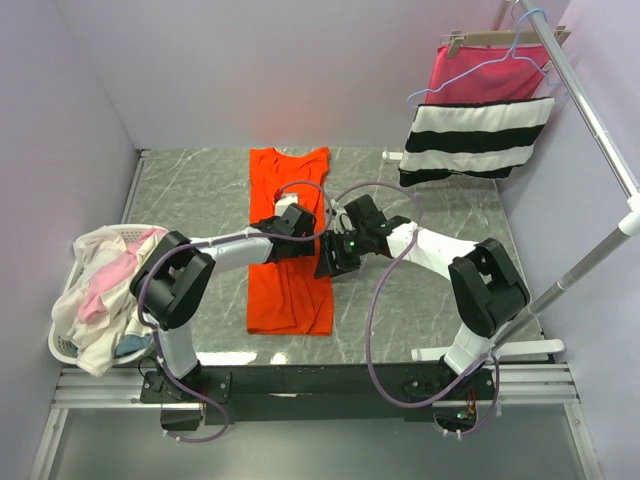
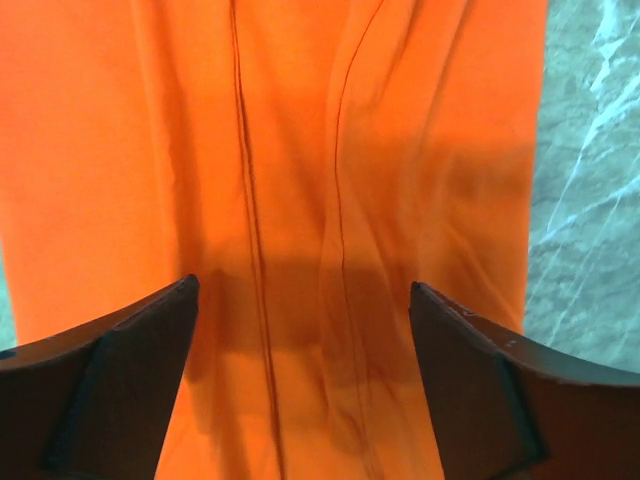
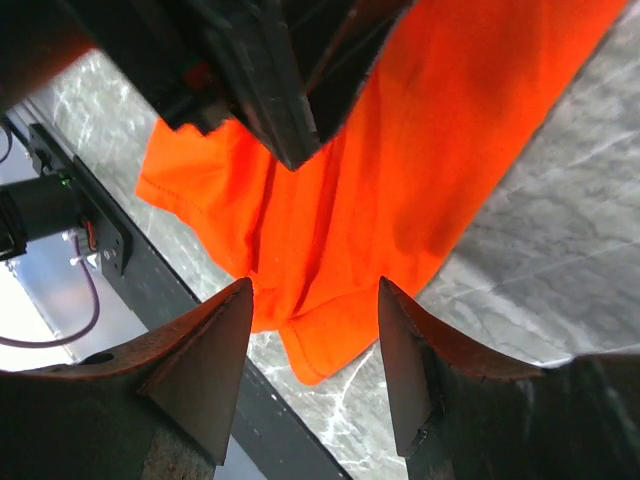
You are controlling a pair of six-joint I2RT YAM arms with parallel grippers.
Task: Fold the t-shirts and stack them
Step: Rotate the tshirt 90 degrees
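The bright orange-red t-shirt (image 1: 290, 295) lies on the grey marble table (image 1: 190, 195) as a long narrow strip, collar end far, hem near. My left gripper (image 1: 289, 216) hovers open over the strip's middle, and the left wrist view shows its jaws (image 2: 303, 285) apart above flat orange cloth (image 2: 350, 150). My right gripper (image 1: 332, 262) is open at the strip's right edge. In the right wrist view (image 3: 315, 285) it is above the shirt's near hem corner (image 3: 330, 340), holding nothing. Cream-white (image 1: 92, 255) and pale pink (image 1: 106, 290) shirts lie heaped in a basket on the left.
The white laundry basket (image 1: 58, 347) sits at the table's left edge. A pink cloth with black and white stripes (image 1: 475, 135) hangs on a hanger from a metal rack (image 1: 590, 110) at the right. The table's dark front rail (image 3: 150, 290) runs just beyond the hem.
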